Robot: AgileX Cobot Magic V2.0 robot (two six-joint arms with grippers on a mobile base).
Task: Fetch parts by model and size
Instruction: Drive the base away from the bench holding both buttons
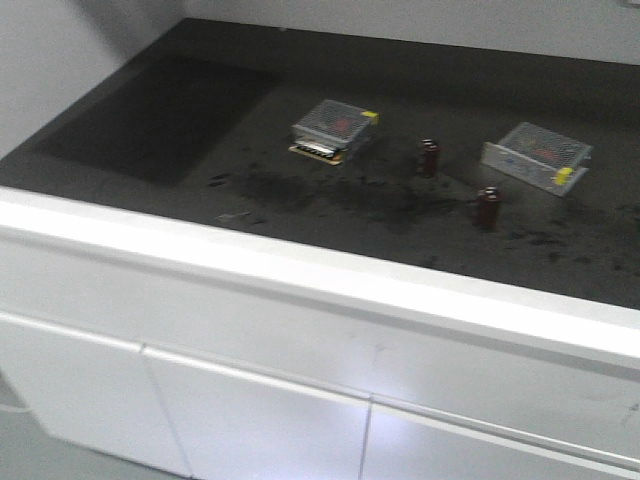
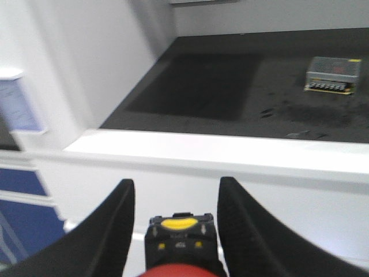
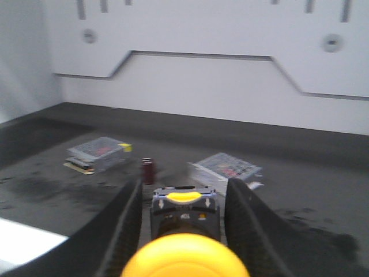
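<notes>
In the left wrist view a red-capped push-button switch [image 2: 180, 238] with a black body sits between my left gripper's black fingers [image 2: 109, 231]. The left gripper [image 2: 176, 181] is shut on it and hangs in front of the white counter front, higher than the dark tabletop. The right wrist view shows a yellow-capped push-button switch [image 3: 184, 214], with the right gripper [image 3: 184, 181] shut on it above the near part of the dark tabletop [image 3: 46, 190]. Neither gripper shows in the front view.
Two silver perforated power-supply boxes [image 1: 333, 128] [image 1: 537, 155] and two maroon capacitors [image 1: 428, 157] [image 1: 488, 207] stand on the dark tabletop [image 1: 150, 120]. A wide white counter rim [image 1: 300, 262] runs along its front, with cabinet doors below. White walls close the back and left.
</notes>
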